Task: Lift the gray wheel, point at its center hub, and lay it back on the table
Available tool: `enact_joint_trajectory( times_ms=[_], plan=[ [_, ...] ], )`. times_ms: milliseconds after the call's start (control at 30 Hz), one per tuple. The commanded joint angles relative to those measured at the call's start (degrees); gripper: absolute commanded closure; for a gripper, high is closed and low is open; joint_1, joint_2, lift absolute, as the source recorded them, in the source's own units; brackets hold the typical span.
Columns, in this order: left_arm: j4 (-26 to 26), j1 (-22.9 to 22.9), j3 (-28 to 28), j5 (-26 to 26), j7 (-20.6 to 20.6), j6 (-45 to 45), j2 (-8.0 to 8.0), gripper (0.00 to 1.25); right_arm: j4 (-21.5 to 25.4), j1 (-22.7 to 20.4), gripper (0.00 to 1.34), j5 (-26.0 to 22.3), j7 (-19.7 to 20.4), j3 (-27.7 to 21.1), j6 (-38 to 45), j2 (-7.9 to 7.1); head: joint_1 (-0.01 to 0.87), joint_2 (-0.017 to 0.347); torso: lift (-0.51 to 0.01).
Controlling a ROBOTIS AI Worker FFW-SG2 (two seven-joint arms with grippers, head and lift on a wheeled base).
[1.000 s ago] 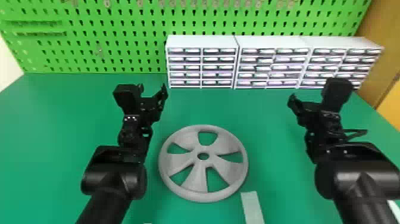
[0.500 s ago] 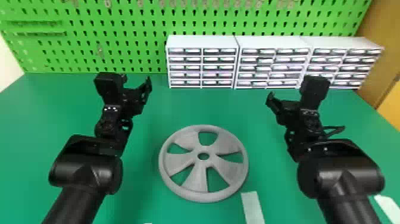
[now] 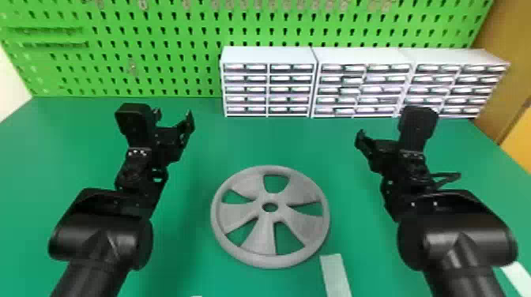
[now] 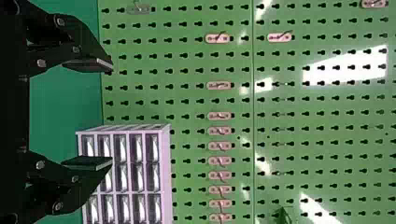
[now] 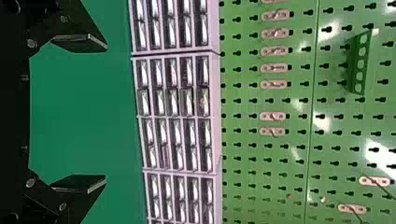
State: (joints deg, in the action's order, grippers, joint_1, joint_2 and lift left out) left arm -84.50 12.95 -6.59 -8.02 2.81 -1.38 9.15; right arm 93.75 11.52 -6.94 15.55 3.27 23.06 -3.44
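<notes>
Gray wheel [image 3: 258, 237], one, lies on one table [image 3: 253, 144]; two pairs of jaws gape.

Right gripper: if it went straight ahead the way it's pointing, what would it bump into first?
Probably the white drawer cabinets at the back, which lie straight beyond the right gripper's open fingers. Its height is hard to judge, so it might touch the green table first.

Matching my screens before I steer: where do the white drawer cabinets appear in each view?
Head view: the white drawer cabinets stand in a row beyond the gray wheel.
Left wrist view: one cabinet, partly behind a finger of the left gripper.
Right wrist view: the row, beyond the right gripper.
Shared landmark: the green pegboard.
</notes>
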Motion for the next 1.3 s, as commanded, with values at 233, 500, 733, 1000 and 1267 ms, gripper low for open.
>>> enact_joint_trajectory(
  times_ms=[233, 500, 733, 1000, 1267],
  plan=[
    [-0.84, 0.41, 0.00, 2.14, 0.00, -0.46, -0.28, 0.53, 0.38, 0.60, 0.28, 0.00, 0.00, -0.81, -1.88, -0.25, 0.692, 0.048, -0.096],
    [-1.46, -0.56, 2.19, 2.31, 0.00, -0.46, -1.95, 0.53, 0.30, 0.17, 0.28, 0.17, -0.09, 0.68, -7.86, -0.78, 0.692, 0.048, -0.096],
    [-2.69, -1.53, 3.25, 3.72, 0.00, -0.20, -3.62, 0.53, 0.03, 0.34, 0.28, 0.44, -0.17, 2.88, -11.11, -1.74, 0.692, 0.048, -0.096],
    [-2.86, -2.32, 3.78, 3.28, 0.09, 2.00, -4.50, 0.53, -1.02, 0.08, 0.28, -1.06, -0.26, 4.46, -13.84, -2.27, 0.692, 0.048, -0.096],
    [-2.95, -2.93, 4.92, 2.40, 1.14, 2.70, -5.90, 0.53, -2.08, 1.04, 0.28, -4.66, -3.16, 6.48, -15.51, -3.76, 0.692, 0.048, -0.096]
  ],
)
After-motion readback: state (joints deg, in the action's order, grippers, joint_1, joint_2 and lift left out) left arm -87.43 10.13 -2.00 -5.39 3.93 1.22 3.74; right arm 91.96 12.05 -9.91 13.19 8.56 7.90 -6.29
